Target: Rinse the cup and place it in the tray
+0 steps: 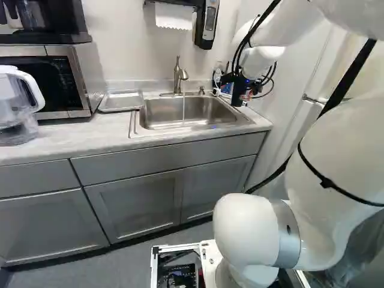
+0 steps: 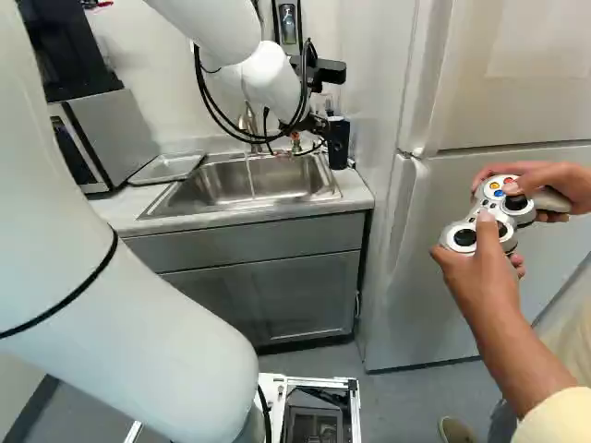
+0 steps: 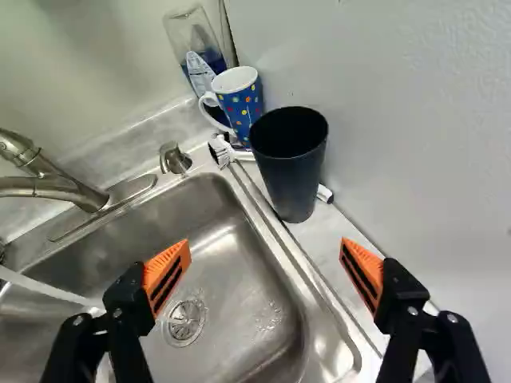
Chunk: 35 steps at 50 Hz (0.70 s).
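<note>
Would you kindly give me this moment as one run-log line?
gripper open | black cup upright beside sink, ahead of gripper, not held | tap running | tray across sink from cup

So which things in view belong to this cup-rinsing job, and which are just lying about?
For the job:
- black cup, probably the one meant, as it stands between and ahead of the fingers
- sink
- faucet, water running
- metal tray

Seemingly just lying about:
- dotted mug
- bottle
- pitcher
- microwave
</note>
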Tool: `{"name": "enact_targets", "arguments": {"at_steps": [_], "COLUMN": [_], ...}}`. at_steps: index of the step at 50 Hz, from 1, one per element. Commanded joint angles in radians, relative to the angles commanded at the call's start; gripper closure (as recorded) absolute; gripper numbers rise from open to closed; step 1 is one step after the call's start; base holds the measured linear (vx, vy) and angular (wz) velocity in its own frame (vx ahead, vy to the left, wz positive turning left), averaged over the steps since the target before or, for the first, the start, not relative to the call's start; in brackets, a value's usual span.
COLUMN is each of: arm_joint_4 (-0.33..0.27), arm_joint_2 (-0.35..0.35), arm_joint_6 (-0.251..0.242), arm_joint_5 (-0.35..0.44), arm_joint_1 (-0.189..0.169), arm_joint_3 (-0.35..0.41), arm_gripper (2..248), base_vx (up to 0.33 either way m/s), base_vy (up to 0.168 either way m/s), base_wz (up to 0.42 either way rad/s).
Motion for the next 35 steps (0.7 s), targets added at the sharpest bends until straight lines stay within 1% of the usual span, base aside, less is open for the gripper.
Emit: {"name": "enact_targets", "arguments": {"at_steps": [19, 35], "arm_joint_4": [0.074, 0.139], "arm_joint_2": [-0.025, -0.078], "arm_joint_6": [0.0, 0.0], "arm_joint_5": [0.03, 0.055], "arm_joint_1": [0.001, 0.009], "arm_joint_3": [0.001, -0.05], "arm_gripper": [3, 3], "base_vx": [0.0, 0.0], "base_vy": [0.0, 0.0], "base_wz": [0.0, 0.0]}}
